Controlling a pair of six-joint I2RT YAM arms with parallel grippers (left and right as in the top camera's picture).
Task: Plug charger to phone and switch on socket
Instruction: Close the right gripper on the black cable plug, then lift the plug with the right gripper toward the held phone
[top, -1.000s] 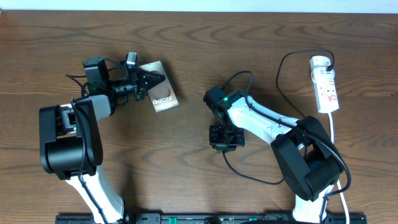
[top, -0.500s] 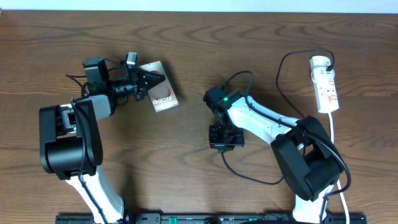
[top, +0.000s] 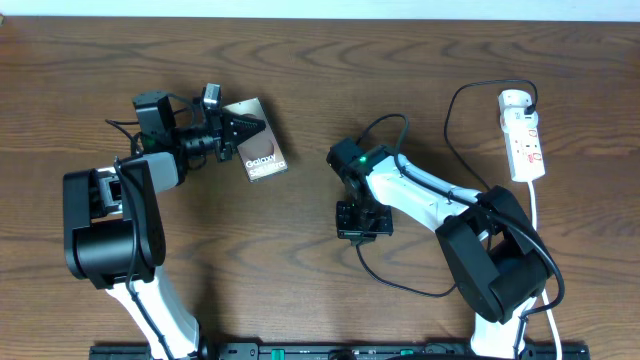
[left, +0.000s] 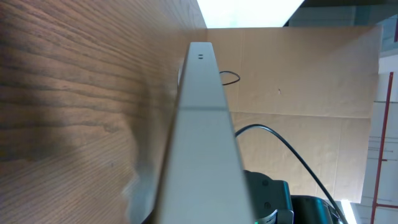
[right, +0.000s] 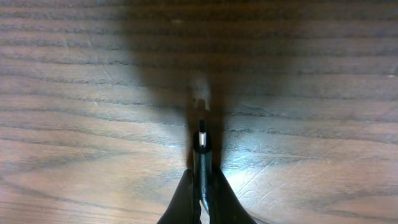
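Note:
The bronze-brown phone (top: 258, 140) with white "Galaxy" lettering is held up above the table at the left. My left gripper (top: 247, 128) is shut on its edge. In the left wrist view the phone's pale edge (left: 202, 124) fills the middle, seen end-on. The black charger cable (top: 452, 130) runs from the white socket strip (top: 524, 135) at the far right to my right gripper (top: 362, 232) at mid-table. In the right wrist view my right gripper (right: 201, 180) is shut on the charger's connector tip (right: 202, 142), which points at the bare wood.
The socket's white cord (top: 541, 240) runs down the right side of the table. The black cable passes under my right arm's middle. A cardboard wall (left: 298, 87) shows beyond the table in the left wrist view.

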